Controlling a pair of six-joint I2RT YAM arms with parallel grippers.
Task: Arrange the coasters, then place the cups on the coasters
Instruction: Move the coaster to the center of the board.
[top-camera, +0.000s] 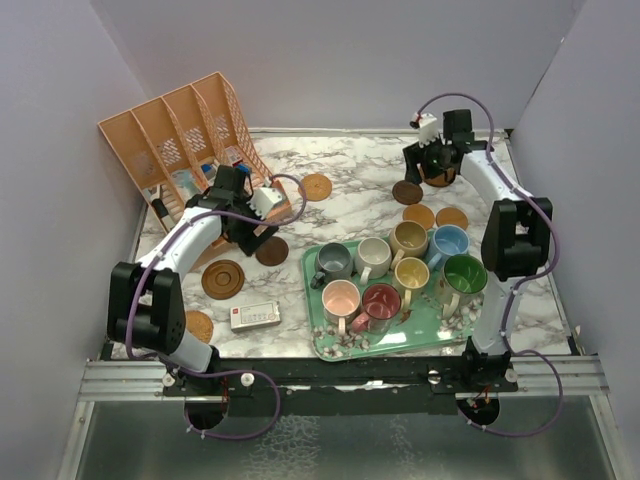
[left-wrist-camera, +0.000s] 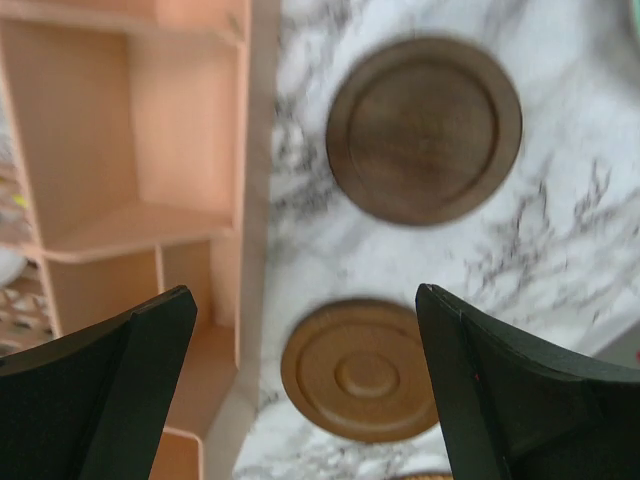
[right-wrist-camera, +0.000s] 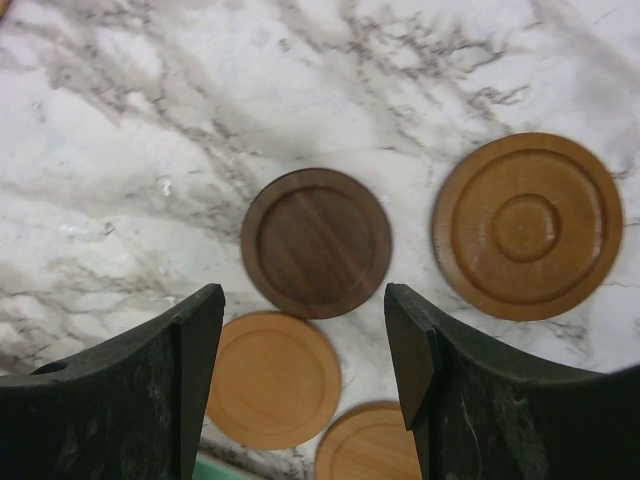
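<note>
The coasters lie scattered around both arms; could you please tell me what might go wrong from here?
The dark coaster lies almost against a light coaster, so the open right end effector could drag both. The left end effector hangs beside the orange rack and might clip it.

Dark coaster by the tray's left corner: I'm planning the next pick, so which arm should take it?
Left, probably. The left gripper hangs open right beside that dark coaster, while the right gripper is at the far right corner, much farther from the coaster.
</note>
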